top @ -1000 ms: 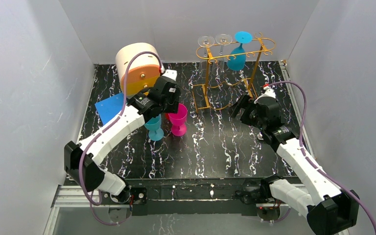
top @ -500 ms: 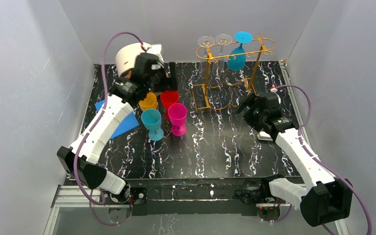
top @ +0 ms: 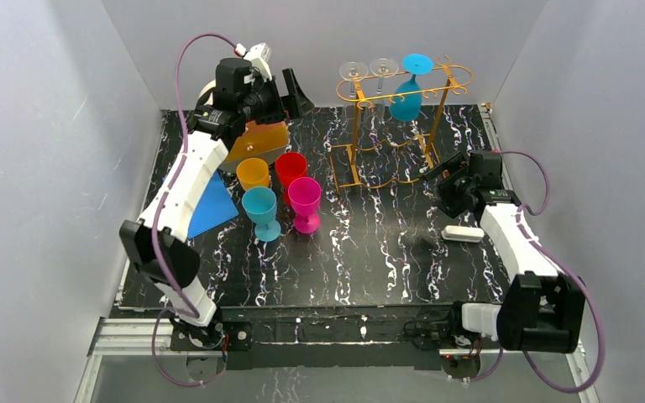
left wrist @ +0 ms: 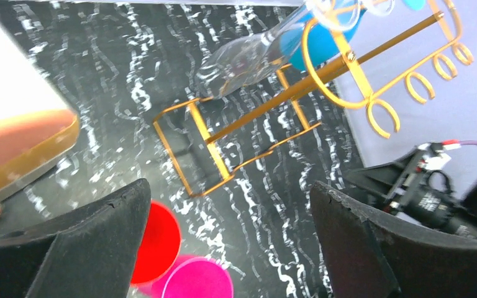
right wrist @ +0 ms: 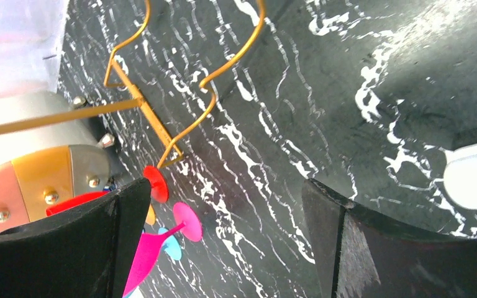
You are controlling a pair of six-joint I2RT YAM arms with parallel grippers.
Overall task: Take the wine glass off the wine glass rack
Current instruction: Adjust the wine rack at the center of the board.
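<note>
Swung up and back within a second, our left gripper hovered empty, jaws wide, short of the tall golden-orange wire wine glass rack; our right gripper gaped too. The blue wine glass and two clear glasses hung there untaken.

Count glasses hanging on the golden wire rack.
3 on the golden wire rack: a clear wine glass leftmost, a second clear wine glass beside it, a blue wine glass right of both. None looks hidden.
</note>
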